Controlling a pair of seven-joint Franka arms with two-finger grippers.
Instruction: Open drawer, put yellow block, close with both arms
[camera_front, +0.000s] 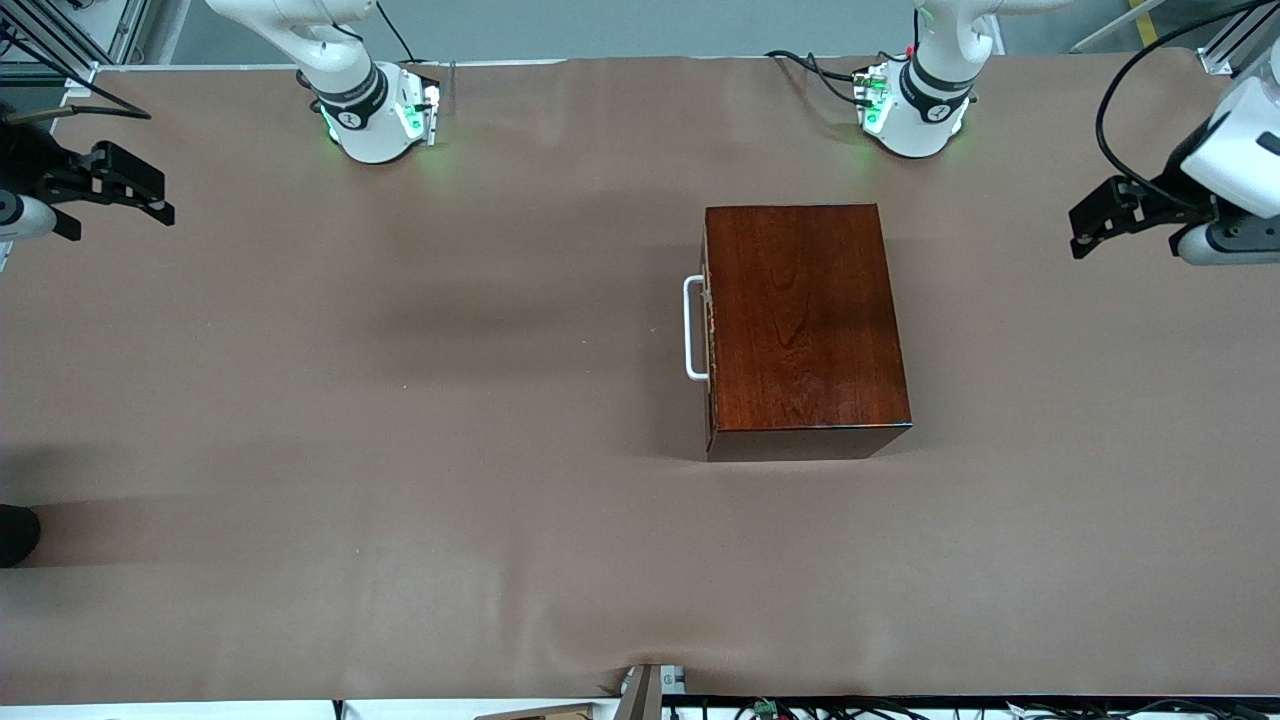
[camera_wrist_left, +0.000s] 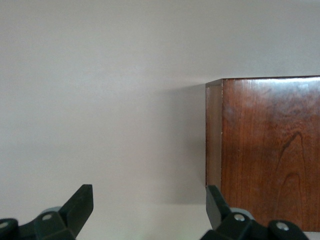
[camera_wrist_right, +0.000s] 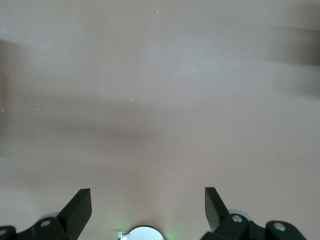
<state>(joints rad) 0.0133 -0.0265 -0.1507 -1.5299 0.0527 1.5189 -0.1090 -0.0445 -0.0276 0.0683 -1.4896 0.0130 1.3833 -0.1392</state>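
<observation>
The dark reddish-brown wooden box (camera_front: 805, 320) stands on the table in front of the left arm's base. Its drawer is pushed in, and the white bar handle (camera_front: 692, 328) faces the right arm's end of the table. The yellow block is out of view. My left gripper (camera_front: 1082, 225) hangs open over the left arm's end of the table, apart from the box. In the left wrist view the left gripper (camera_wrist_left: 150, 205) holds nothing and a corner of the box (camera_wrist_left: 270, 150) shows. My right gripper (camera_front: 165, 200) hangs open and empty over the right arm's end; the right gripper (camera_wrist_right: 148, 207) sees bare table and part of a white arm base.
Brown paper covers the table (camera_front: 400, 450). The two round white arm bases (camera_front: 375, 120) (camera_front: 915, 115) stand along the edge farthest from the front camera. A dark object (camera_front: 15, 535) pokes in at the right arm's end.
</observation>
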